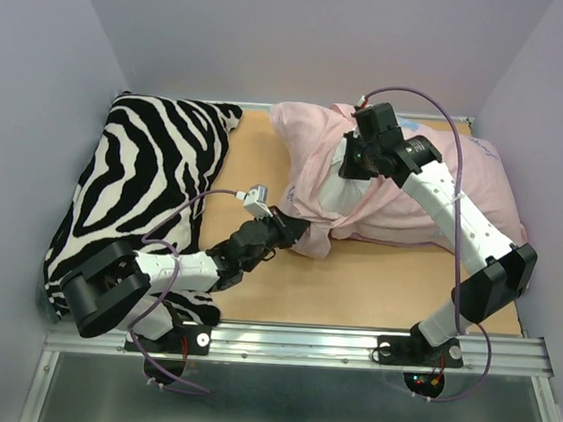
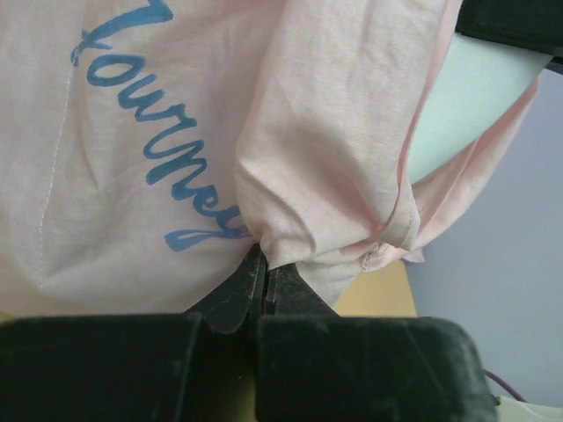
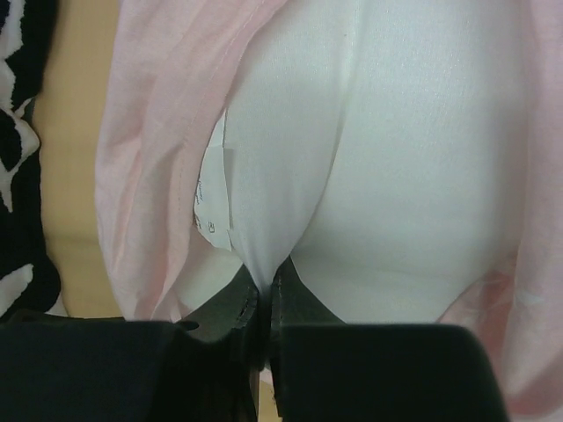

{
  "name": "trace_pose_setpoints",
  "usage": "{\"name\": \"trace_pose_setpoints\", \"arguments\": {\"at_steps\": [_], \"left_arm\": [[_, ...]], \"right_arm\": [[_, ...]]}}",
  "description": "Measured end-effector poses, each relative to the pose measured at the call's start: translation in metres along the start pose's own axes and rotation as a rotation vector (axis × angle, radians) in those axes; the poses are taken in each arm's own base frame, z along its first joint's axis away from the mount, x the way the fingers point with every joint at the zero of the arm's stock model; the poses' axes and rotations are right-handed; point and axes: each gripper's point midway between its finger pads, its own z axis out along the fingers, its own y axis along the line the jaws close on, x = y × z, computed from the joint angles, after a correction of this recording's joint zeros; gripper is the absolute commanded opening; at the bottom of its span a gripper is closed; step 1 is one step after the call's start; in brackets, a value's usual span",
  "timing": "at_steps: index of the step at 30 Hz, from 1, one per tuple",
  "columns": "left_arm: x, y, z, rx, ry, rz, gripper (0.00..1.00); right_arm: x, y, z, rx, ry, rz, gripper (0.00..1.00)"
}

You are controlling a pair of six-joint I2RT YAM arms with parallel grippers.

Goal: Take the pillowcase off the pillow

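1. Pillowcase (image 1: 397, 204) of thin pale pink fabric lay bunched to the right of the black-and-white zebra-striped pillow (image 1: 140, 183), apart from it, on the tan wooden tabletop (image 1: 354, 282).
2. The plump white pillow (image 1: 338, 188) sat partly inside that cover, its bare end showing at the side facing the zebra-striped pillow.
3. The left gripper (image 1: 295, 229) reached from beside the zebra-striped pillow to the cover's near corner. Its jaws were pressed together on a gathered pinch of the pink fabric (image 2: 334, 132).
4. Blue script lettering (image 2: 167, 158) ran across the fabric just above that pinch.
5. The right gripper (image 1: 351, 163) came down on the exposed end, farther from the zebra-striped pillow than the left one. Its jaws were clamped on a fold of the white pillow (image 3: 413, 158).
6. A small white printed tag (image 3: 215, 202) lay beside that fold, on the side toward the zebra-striped pillow (image 3: 18, 176), with pink fabric (image 3: 149, 132) draped between them.
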Motion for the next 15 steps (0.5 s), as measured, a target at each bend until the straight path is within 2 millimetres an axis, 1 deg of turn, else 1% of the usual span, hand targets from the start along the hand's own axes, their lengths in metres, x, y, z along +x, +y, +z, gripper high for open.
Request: {"name": "trace_pose_setpoints", "arguments": {"at_steps": [3, 6, 11, 13, 15], "left_arm": [[-0.001, -0.006, 0.002, 0.027, -0.008, -0.025, 0.00], [-0.003, -0.011, 0.002, 0.046, -0.016, -0.040, 0.00], [0.005, -0.005, 0.001, 0.038, 0.006, -0.039, 0.00], [0.007, -0.004, 0.000, 0.040, 0.013, -0.040, 0.04], [0.009, -0.005, -0.001, 0.046, 0.016, -0.043, 0.12]], "right_arm": [[-0.006, -0.006, -0.003, -0.012, 0.019, 0.032, 0.01], [-0.011, -0.007, -0.004, -0.018, 0.036, 0.046, 0.01], [-0.004, -0.005, -0.002, -0.024, 0.069, 0.050, 0.01], [-0.002, -0.005, -0.002, -0.024, 0.076, 0.051, 0.01], [-0.001, -0.005, -0.002, -0.024, 0.081, 0.052, 0.01]]}}
